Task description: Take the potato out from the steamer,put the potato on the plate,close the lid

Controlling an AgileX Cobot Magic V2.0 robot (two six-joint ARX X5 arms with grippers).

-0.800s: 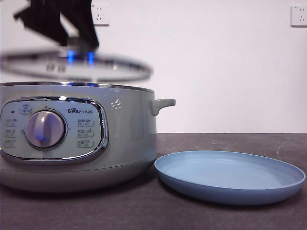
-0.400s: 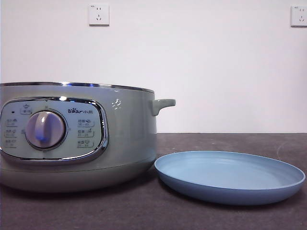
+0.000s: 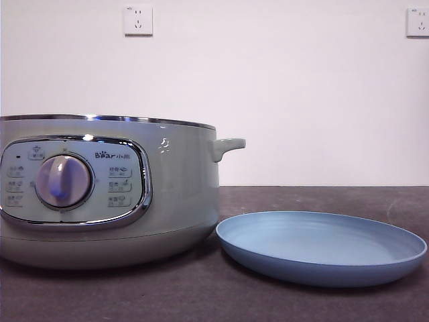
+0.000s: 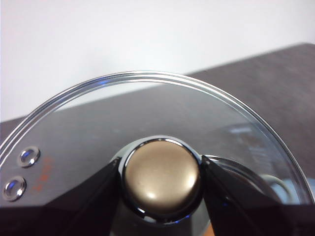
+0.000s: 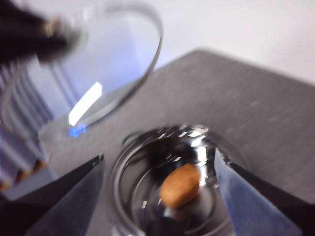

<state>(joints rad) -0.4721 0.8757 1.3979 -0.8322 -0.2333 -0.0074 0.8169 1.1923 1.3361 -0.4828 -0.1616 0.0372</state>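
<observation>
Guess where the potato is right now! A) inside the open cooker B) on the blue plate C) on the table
A: the right wrist view looks down on the potato lying inside the cooker, while the plate shows nothing on it.

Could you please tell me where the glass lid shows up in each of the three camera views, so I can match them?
Front view: the lid is not in it; only the steamer, uncovered, and the plate.
Left wrist view: the lid fills the picture, the left gripper clamped on its knob.
Right wrist view: the lid hangs blurred beside the open steamer with the potato inside.
Shared landmark: the steamer.
</observation>
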